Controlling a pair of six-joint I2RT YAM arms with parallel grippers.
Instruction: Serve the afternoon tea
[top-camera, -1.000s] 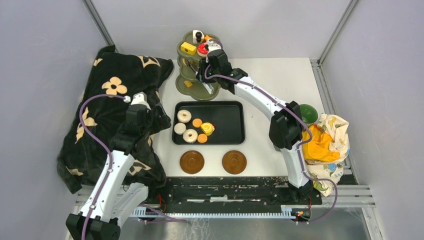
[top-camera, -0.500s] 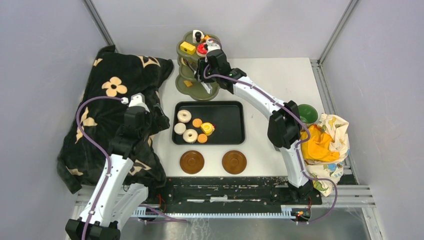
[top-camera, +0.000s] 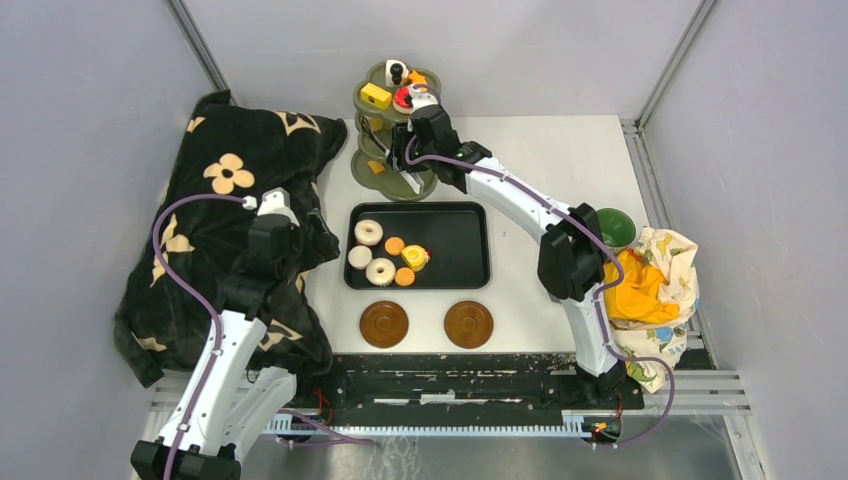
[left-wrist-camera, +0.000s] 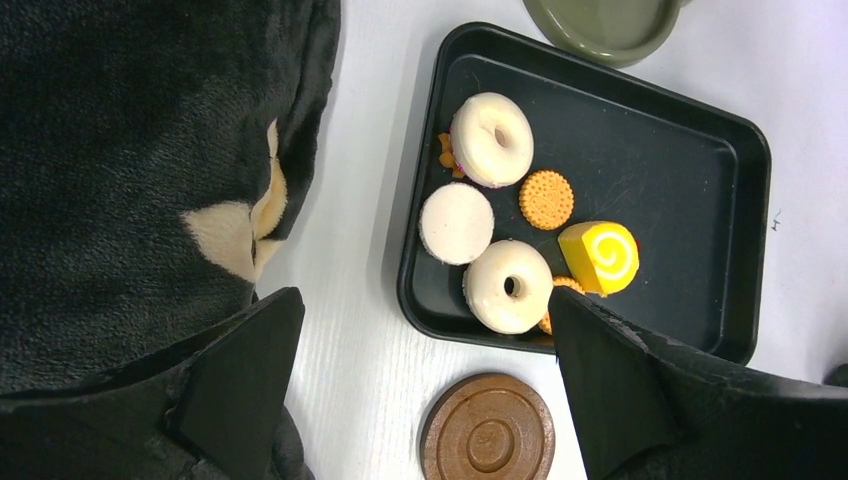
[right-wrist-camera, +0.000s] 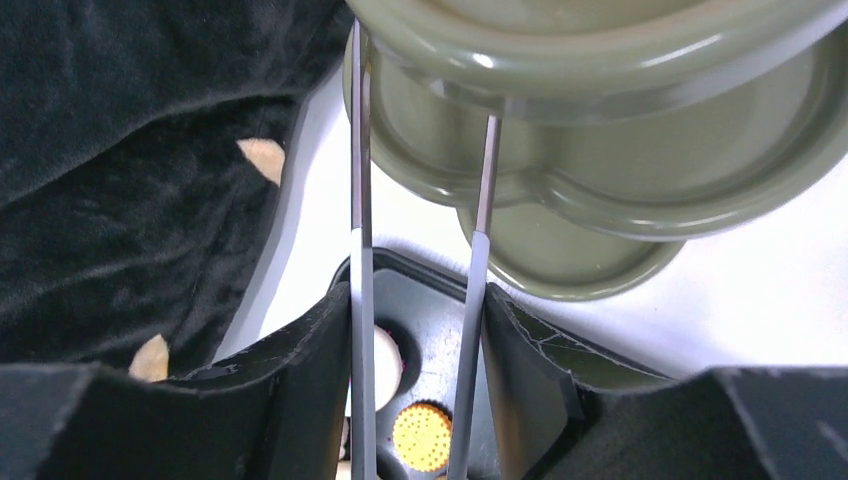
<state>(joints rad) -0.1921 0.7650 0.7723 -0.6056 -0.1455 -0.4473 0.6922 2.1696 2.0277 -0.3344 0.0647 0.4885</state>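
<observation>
On the stand (top-camera: 390, 190) at the far edge of the table (top-camera: 560, 150): cakes (top-camera: 376, 95) on the top tier, one small orange piece (top-camera: 375, 167) on the bottom tier. More pastries (top-camera: 381, 270) waiting in the black tray (top-camera: 455, 255), with two saucers (top-camera: 384, 324) bare in front.

For this step, probably a drop onto the middle tier: keep the tongs (right-wrist-camera: 356, 250) level under the upper rim, loosen slowly, then draw straight back without knocking the stand.

Right gripper (right-wrist-camera: 417, 300): clamped on the two metal arms of the tongs, pressed only partway, so a narrow gap between them. Tips hidden behind the upper tier; cannot tell whether anything between them.

Left gripper (left-wrist-camera: 425, 300): spread wide, nothing in it, hovering left of the tray, over the edge of the dark blanket (left-wrist-camera: 130, 150).
</observation>
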